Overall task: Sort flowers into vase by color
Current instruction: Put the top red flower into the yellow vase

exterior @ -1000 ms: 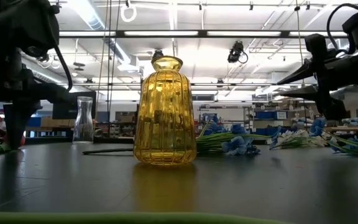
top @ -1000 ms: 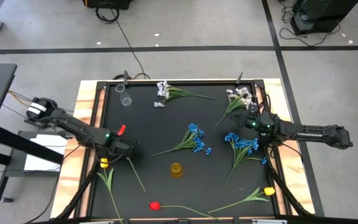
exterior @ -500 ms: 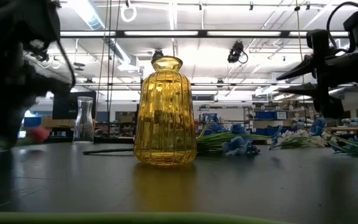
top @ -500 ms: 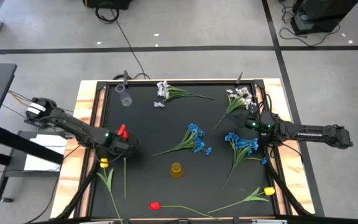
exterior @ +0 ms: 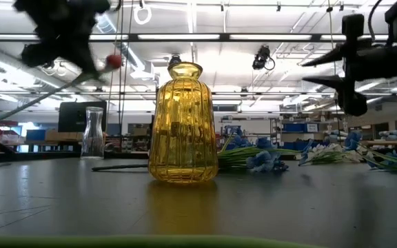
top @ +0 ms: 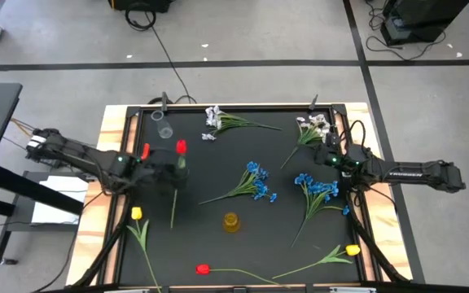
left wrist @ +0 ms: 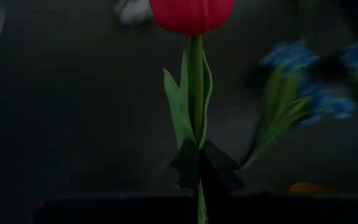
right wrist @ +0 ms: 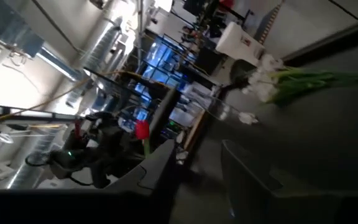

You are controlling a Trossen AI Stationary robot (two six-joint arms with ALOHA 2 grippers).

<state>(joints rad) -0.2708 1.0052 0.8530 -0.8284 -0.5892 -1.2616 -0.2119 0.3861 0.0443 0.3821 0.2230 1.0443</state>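
Since a second ago the left gripper (top: 174, 172) has lifted a red tulip (top: 181, 147) off the table, fingers clamped on its stem, held up-left of the yellow vase (top: 231, 221). The right gripper (top: 326, 152) hovers up-right of it, fingers apart, empty.

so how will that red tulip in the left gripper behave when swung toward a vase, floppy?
Probably fairly stiff: the red tulip stays straight beyond the left gripper. Likely light, given its thin stem. The long free tail may swing.
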